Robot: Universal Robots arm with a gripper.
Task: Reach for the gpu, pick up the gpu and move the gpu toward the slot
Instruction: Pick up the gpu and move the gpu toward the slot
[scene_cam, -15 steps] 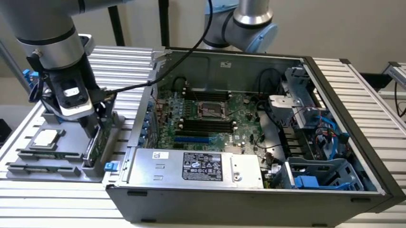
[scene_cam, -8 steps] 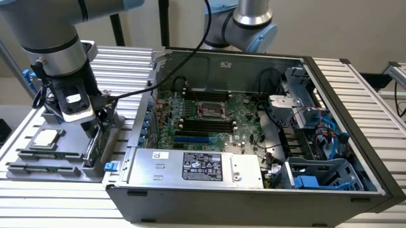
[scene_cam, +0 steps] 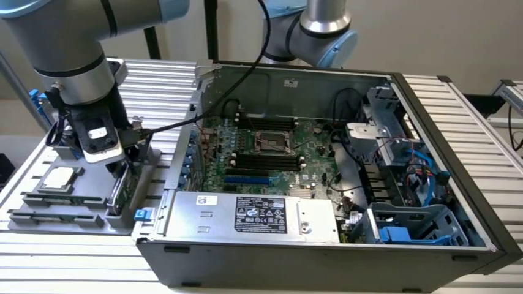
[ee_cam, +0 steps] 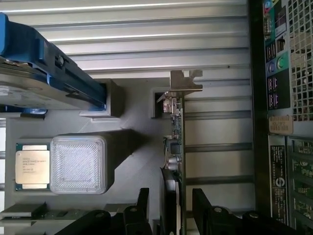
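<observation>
Holding: nothing. The gripper (ee_cam: 171, 193) has its fingers (ee_cam: 143, 205) set apart, one on each side of the gpu (ee_cam: 175, 142), with a thin gap on both sides.
Gripper place: low over the grey tray (scene_cam: 49, 211), at the tray edge nearest the computer case (scene_cam: 327, 257).
Gpu place: standing on its long edge in a groove of the tray, along that same case-side edge. The tray sits on the tabletop (scene_cam: 457, 122) toward the exterior view's left.
Key relation: the gpu is directly below and between the fingers. Its long axis runs away from them in line with the gap, so the fingers face the card's flat sides.
Bracket (ee_cam: 183, 83): silver, at the card end far from the fingers.
Neighbours: a chip (ee_cam: 32, 166) lies flat on the tray, well apart from the card. A hard drive (ee_cam: 34, 90) with blue rails is at another tray corner.
Case: lid off, motherboard (scene_cam: 261, 153) exposed, just beside the tray.
Hidden: the card's bottom edge is sunk in the tray. The stretch between the fingers is dark, so contact there is hard to judge. The likely target slot, long and blue, can be seen on the motherboard.
</observation>
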